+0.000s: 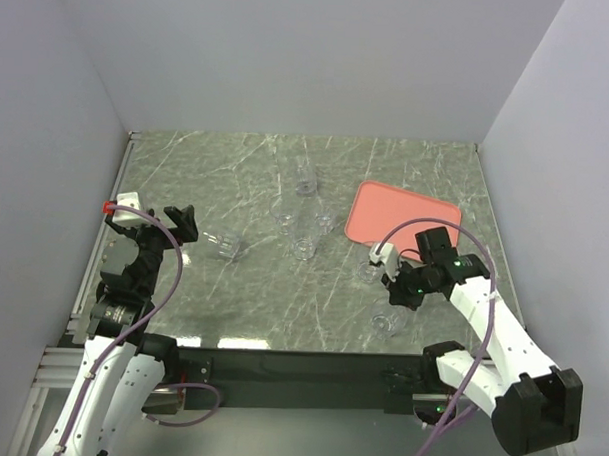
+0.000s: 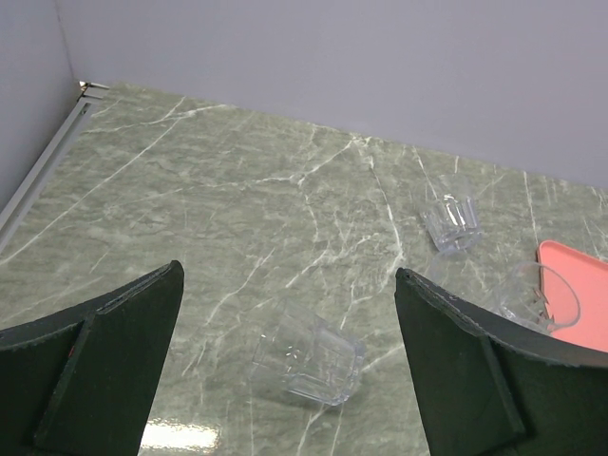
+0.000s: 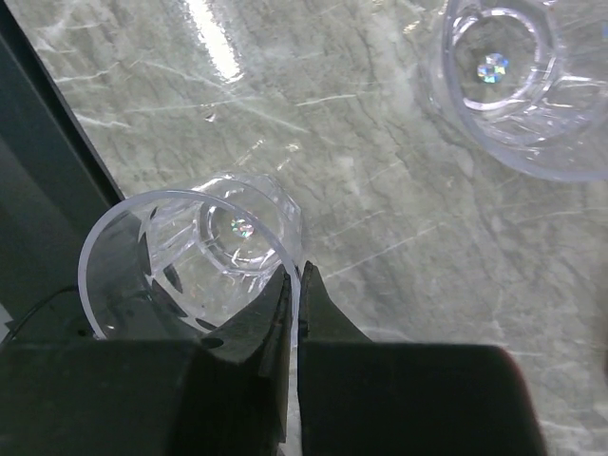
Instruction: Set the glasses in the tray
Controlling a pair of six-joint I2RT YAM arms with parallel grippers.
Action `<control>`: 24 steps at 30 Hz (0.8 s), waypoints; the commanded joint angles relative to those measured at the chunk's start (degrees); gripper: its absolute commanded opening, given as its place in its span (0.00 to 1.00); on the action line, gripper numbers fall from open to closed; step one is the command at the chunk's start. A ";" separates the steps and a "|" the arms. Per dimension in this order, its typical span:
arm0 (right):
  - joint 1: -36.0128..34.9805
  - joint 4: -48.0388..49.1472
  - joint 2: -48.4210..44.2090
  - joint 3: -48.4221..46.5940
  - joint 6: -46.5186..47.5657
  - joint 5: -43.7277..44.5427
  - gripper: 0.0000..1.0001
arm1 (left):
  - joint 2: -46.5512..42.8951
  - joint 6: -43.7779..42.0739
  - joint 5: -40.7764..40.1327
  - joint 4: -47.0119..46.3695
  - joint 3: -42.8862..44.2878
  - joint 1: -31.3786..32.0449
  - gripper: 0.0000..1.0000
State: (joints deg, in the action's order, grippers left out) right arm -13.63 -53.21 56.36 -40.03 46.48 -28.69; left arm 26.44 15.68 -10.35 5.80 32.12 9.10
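Observation:
The salmon-pink tray [image 1: 405, 216] lies at the back right, with nothing in it. Several clear glasses stand in a group at mid-table [image 1: 304, 246]. One glass [image 2: 306, 359] lies on its side at the left [image 1: 227, 246]. My left gripper [image 2: 288, 274] is open and empty, its fingers spread high above the table. My right gripper [image 3: 295, 273] is shut on the rim of a glass [image 3: 204, 249], one finger inside and one outside. That glass is near the table's front edge [image 1: 384, 322]. Another upright glass [image 3: 508, 81] stands just beyond it.
The table's dark front edge [image 3: 38, 218] runs close beside the held glass. In the left wrist view, an upright glass [image 2: 450, 219] and another glass [image 2: 537, 296] stand to the right, near the tray's corner [image 2: 577, 285]. Grey walls enclose the table.

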 commanded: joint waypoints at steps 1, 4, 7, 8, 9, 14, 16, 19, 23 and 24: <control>-0.26 0.92 -3.09 -1.36 -0.51 1.78 0.00 | -0.68 -1.09 0.59 -1.58 0.05 0.30 0.99; 0.18 0.30 -4.58 -2.77 -0.34 4.07 0.00 | -0.60 -1.09 0.51 -1.50 0.05 0.39 0.99; 2.98 -0.84 -4.77 -5.14 0.63 5.83 0.00 | -0.77 -1.09 0.51 -1.58 0.05 0.39 0.99; 4.04 -1.45 -4.59 -5.58 1.15 5.49 0.00 | -0.68 -1.09 0.51 -1.50 0.05 0.39 0.99; 5.18 -1.81 -4.33 -6.02 2.29 5.14 0.00 | -0.77 -1.09 0.51 -1.50 0.05 0.39 0.99; 16.67 -3.56 -2.13 -8.92 6.08 2.06 0.00 | -0.86 -1.09 0.59 -1.59 0.05 0.56 0.99; 18.71 -2.69 -1.25 -10.06 5.21 1.97 0.00 | -0.95 -1.09 0.59 -1.58 -0.04 0.56 0.99; 22.23 2.04 0.15 -11.73 0.82 2.14 0.00 | -1.04 -1.00 0.77 -1.67 0.05 0.48 0.99; 24.35 9.50 1.91 -12.88 -8.75 4.51 0.00 | -1.30 -1.00 0.68 -1.59 0.05 0.65 0.99; 24.52 11.18 2.09 -12.88 -10.60 5.47 0.00 | -1.30 -1.00 0.59 -1.67 0.05 0.65 1.00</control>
State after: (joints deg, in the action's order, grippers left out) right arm 9.85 -50.59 57.89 -49.74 43.97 -24.53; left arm 25.91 15.68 -10.33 5.80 32.10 9.50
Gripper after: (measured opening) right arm 0.029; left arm 0.994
